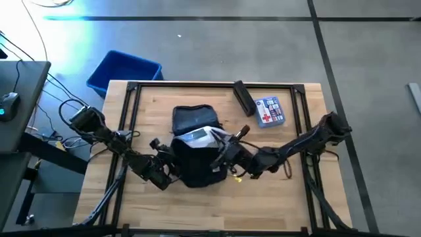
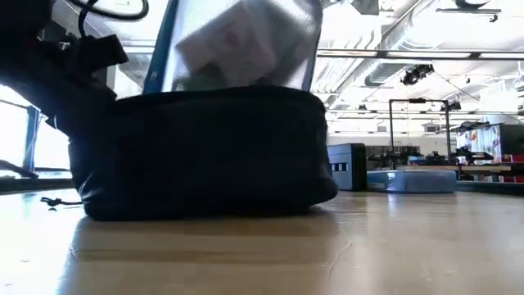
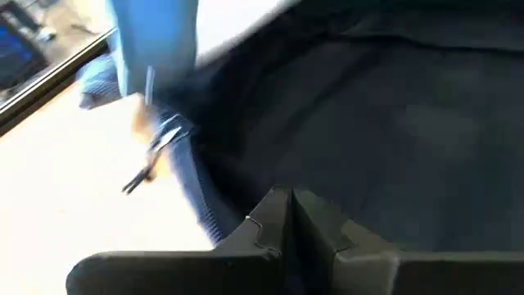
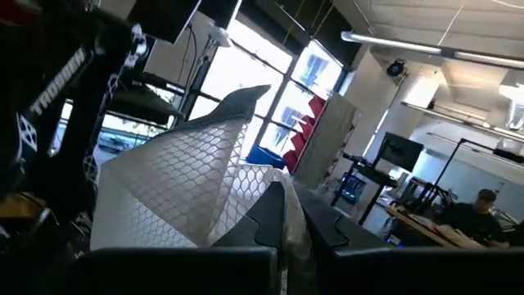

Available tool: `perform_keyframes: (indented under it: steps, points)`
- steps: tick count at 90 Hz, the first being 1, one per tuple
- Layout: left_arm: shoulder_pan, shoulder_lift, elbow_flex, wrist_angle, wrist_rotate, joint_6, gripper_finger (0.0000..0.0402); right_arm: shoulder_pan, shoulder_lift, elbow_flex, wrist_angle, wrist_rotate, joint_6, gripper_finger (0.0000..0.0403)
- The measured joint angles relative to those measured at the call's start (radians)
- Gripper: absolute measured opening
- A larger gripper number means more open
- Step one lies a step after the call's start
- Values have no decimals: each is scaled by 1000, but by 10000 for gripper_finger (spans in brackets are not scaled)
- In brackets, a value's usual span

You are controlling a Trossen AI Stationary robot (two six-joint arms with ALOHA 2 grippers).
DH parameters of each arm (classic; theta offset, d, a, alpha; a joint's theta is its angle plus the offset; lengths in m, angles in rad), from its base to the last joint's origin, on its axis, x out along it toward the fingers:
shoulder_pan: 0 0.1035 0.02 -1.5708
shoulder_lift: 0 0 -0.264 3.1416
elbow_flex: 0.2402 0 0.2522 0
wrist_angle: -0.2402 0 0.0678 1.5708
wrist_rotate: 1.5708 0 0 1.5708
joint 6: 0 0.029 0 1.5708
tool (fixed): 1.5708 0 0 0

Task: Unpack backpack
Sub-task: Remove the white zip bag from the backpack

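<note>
While the backpack [image 1: 195,148] slumps soft at the desk [image 1: 276,197] centre, my right tool [image 4: 282,215] at its 3 o'clock is clamped on a light mesh pouch [image 4: 176,184]. My left tool [image 3: 292,215], pressed together at 9 o'clock, should pin the limp fabric rim.

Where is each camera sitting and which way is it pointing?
High view: overhead, straight down on table, both arms, backpack.
Low view: tabletop height, level across at backpack.
Left wrist: behind shut left gripper, against backpack fabric.
Right wrist: behind right gripper, shut on mesh pouch.
High and low views share backpack and pouch.
</note>
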Motion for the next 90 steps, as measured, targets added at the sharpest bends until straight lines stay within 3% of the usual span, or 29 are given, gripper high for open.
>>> perform_keyframes:
  steps: [26,46,59,80,90]
  points:
    - [45,0,0,-126,5,-140,0,70,-131,1,-169,-12,13,0]
    - [143,0,0,-346,11,-308,0,173,-238,0,-407,166,73,0]
    - [248,0,0,-505,-15,-384,0,248,-285,2,-569,241,201,0]
    - [486,0,0,-501,-86,-179,0,296,-300,1,-943,279,560,0]
    - [622,0,0,-438,-112,-66,0,274,-298,1,-1192,192,817,0]
